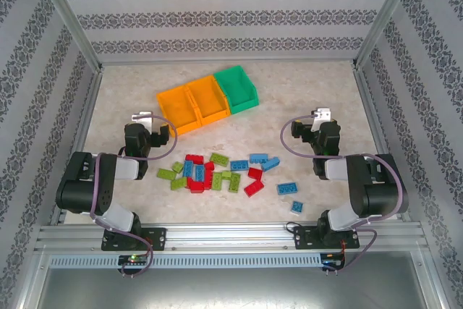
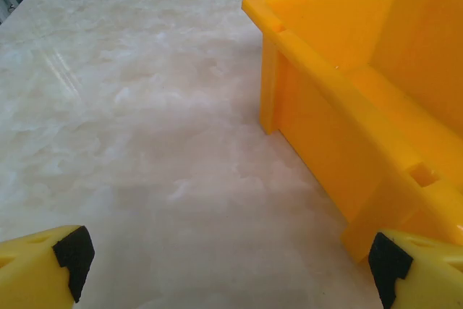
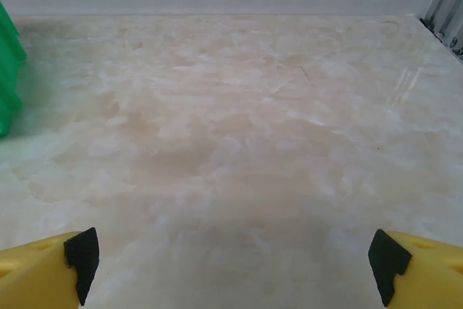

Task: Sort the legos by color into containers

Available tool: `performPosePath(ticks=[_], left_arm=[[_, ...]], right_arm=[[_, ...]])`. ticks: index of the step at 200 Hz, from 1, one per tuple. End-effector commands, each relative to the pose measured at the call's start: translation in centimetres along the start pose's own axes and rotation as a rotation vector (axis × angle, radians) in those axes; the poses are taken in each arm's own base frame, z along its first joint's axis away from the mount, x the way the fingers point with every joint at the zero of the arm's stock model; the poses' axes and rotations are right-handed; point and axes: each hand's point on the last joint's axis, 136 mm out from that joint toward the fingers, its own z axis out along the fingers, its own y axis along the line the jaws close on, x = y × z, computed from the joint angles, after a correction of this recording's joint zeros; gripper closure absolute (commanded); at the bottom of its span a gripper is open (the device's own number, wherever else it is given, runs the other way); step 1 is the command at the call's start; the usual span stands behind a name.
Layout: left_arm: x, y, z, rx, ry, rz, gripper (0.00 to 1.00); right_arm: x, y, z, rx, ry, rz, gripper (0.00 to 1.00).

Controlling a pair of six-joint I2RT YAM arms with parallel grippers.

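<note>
All legos (image 1: 195, 158) lie unsorted at lower centre, the containers (image 1: 194, 106) above look empty, and left gripper (image 2: 230, 262) and right gripper (image 3: 231, 258) stand released, holding nothing.

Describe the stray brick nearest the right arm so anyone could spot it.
On the pale marbled table, look right of the mixed brick heap. Closest to the right arm's base lies a small blue studded plastic brick, shorter than the long blue brick just beyond it.

red, green, blue legos (image 1: 199, 173) lie scattered before three adjoining containers (image 1: 189, 99).
</note>
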Motion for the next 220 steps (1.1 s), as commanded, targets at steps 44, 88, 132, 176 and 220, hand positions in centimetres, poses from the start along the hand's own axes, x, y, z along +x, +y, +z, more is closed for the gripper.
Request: performPosePath(ticks=[44,88,132,176,220], left_arm=[[-0.9,0.1,0.2,0.005,-0.025,-0.025,0.0],[-0.9,0.1,0.2,0.007,-0.024,-0.025,0.0],[-0.9,0.1,0.2,0.007,-0.026,-0.025,0.0],[-1.4,0.0,0.2,0.01,-0.018,-0.024,0.0],[-5.2,2.1,-0.7,-0.106,0.168,-0.085,0.0]], right_arm=[[-1.3,0.2,0.1,-0.018,-0.037,-0.005,0.02],[-1.3,0.2,0.1,-0.016,-0.038,-0.005,0.02],[-1.3,0.2,0.1,-0.017,-0.037,-0.003,0.02],[-1.7,0.2,0.2,-0.019,-0.041,0.002,0.02],[-3.1,-0.3,-0.4,0.012,0.016,0.028,0.02]])
